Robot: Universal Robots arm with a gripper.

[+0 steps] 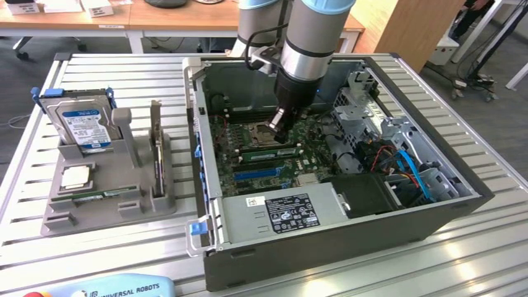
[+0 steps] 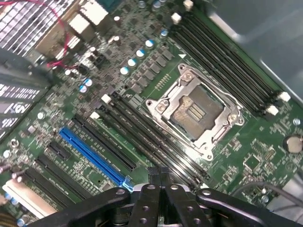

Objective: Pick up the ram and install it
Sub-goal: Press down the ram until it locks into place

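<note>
Reaching down into computer case (image 1: pixel 330 247), arm near vertical, tool (image 1: pixel 281 133) closed, empty, above motherboard (image 2: pixel 142 71) memory slots (image 2: pixel 151 137).

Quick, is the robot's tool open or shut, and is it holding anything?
Tool: shut, low over the green motherboard beside the long black memory slots. It grips nothing.

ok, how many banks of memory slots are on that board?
2. The first bank runs between the CPU socket and the blue slot, ending under the tool. The second bank lies across the socket. The tool may hide more.
</note>
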